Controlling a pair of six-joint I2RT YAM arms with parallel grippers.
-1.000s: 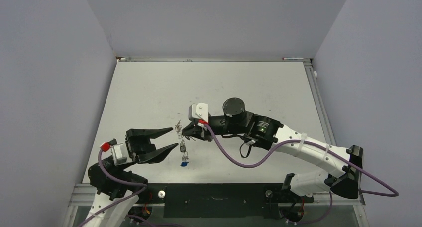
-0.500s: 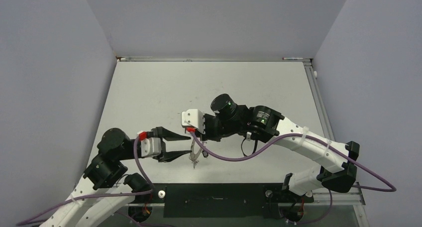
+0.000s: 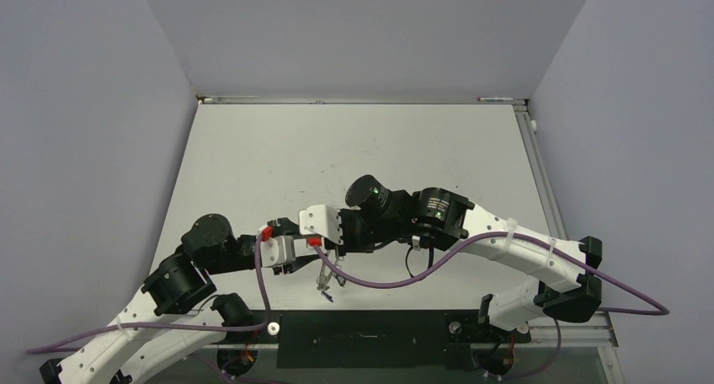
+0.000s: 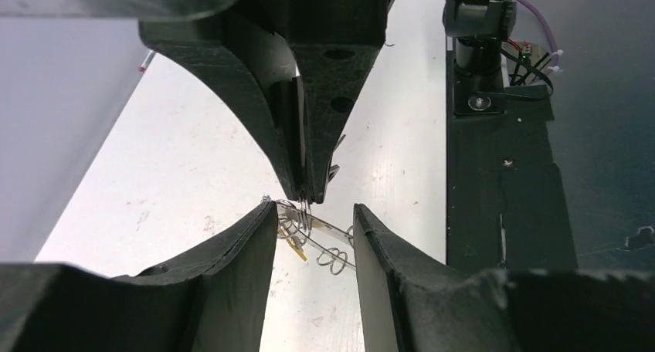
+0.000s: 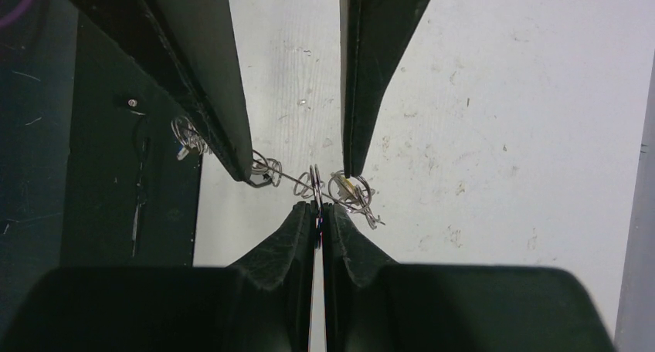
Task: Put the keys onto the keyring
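Your R tool (image 5: 317, 206) is pinched tight on the keyring (image 5: 296, 184), jaws together w/ the ring's rim sandwiched between them. You see the ring edge-on, held between both arms over the near part of the desk (image 3: 253, 165), close to its front edge. Your L tool (image 4: 310, 213) meets it head-on: jaws apart, one finger each side of the ring, both tips near its rim. Can't tell if they squeeze, just rest there or stay clear of it. Small wire loops (image 4: 334, 260) bunch along the rim near both L fingertips. A yellow tag (image 5: 353, 184) sits by one of those tips. In the top view, the keys (image 3: 323, 281) dangle below the ring, blue tag (image 3: 329, 298) lowest. Can't tell if it touches the desk.
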